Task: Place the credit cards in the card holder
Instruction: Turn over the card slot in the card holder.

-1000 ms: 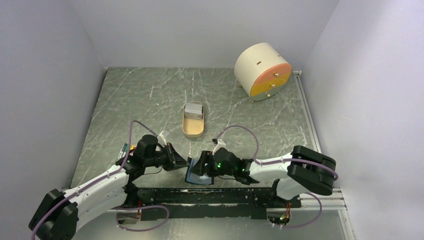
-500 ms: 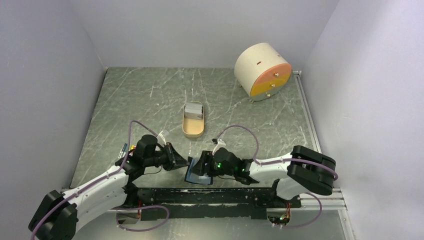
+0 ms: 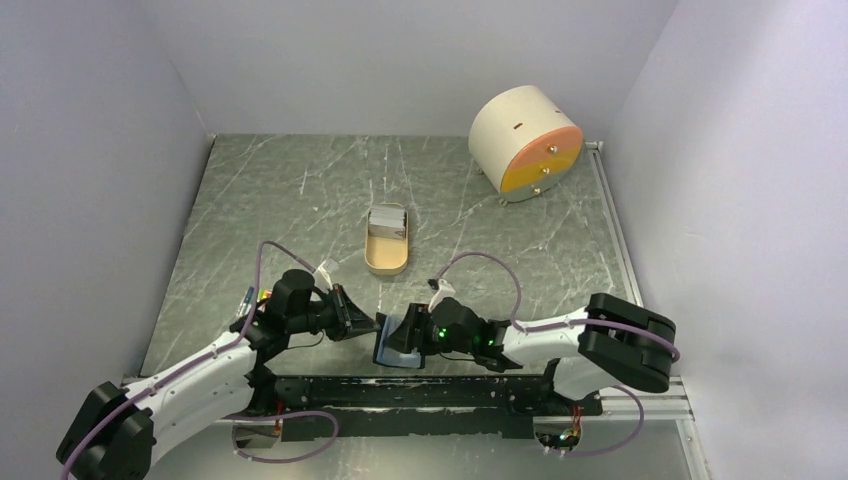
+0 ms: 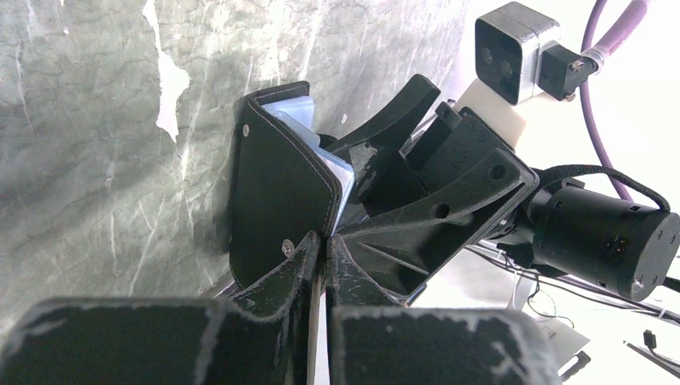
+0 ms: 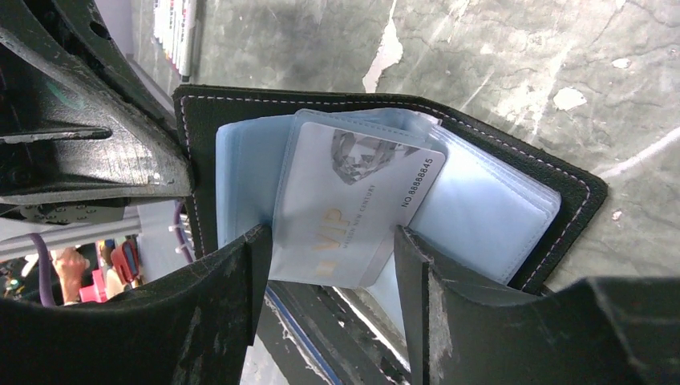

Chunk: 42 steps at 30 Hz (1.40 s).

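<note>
The black card holder point(image 5: 561, 192) lies open at the near edge of the table, its blue-grey pockets point(image 5: 489, 216) facing the right wrist camera. My left gripper point(image 4: 325, 241) is shut on the edge of the card holder's black cover point(image 4: 277, 192). One silvery credit card point(image 5: 353, 200) marked VIP sits partly inside a pocket. My right gripper point(image 5: 329, 241) spans it, one finger against each long edge. From above, both grippers meet at the card holder point(image 3: 392, 352). More grey credit cards point(image 3: 388, 218) lie in the tan tray.
The tan oval tray point(image 3: 385, 258) sits mid-table, and the round beige drum point(image 3: 525, 140) with an orange face is at the back right. Coloured markers point(image 5: 180, 32) lie left of the left arm. The black base rail point(image 3: 420, 392) runs just in front of the card holder.
The right gripper's fingers have drawn in slightly around the card. The right wrist and card holder have shifted a little right. The left arm has stayed put.
</note>
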Tool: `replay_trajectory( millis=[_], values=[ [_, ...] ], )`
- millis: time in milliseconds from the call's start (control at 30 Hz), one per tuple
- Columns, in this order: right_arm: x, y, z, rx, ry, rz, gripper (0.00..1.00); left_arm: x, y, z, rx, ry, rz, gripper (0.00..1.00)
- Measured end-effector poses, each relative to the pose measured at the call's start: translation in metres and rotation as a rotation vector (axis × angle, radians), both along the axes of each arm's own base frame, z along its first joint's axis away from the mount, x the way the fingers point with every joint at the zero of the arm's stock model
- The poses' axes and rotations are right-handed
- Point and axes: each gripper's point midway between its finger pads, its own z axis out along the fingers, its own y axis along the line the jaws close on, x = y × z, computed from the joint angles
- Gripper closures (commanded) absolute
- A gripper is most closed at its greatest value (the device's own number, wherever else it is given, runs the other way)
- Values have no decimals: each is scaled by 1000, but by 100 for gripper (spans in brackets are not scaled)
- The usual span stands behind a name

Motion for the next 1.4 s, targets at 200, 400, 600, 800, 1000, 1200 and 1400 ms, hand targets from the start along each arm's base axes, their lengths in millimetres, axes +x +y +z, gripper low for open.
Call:
replay_trajectory(
  millis=[200,400,600,800,1000,1200,1400],
  values=[
    [1,-9,6,-9,-12,-19,39,-1,1,-1,3,3,1,91],
    [3,-18,10,-35,-25,-44,39,-1,2,-2,12,3,0,91],
    [5,-30,10,-65,-31,-70,39,-1,3,-6,28,1,0,91],
    [3,-46,6,-101,-31,-98,39,0,4,-9,41,-4,2,91],
    [4,-65,6,-148,-42,-133,39,1,9,-20,93,1,10,91],
    [8,-79,14,-178,-80,-161,37,2,15,-31,139,8,23,91],
    [22,-84,28,-253,-155,-181,35,1,18,-41,167,27,28,91]
  ],
)
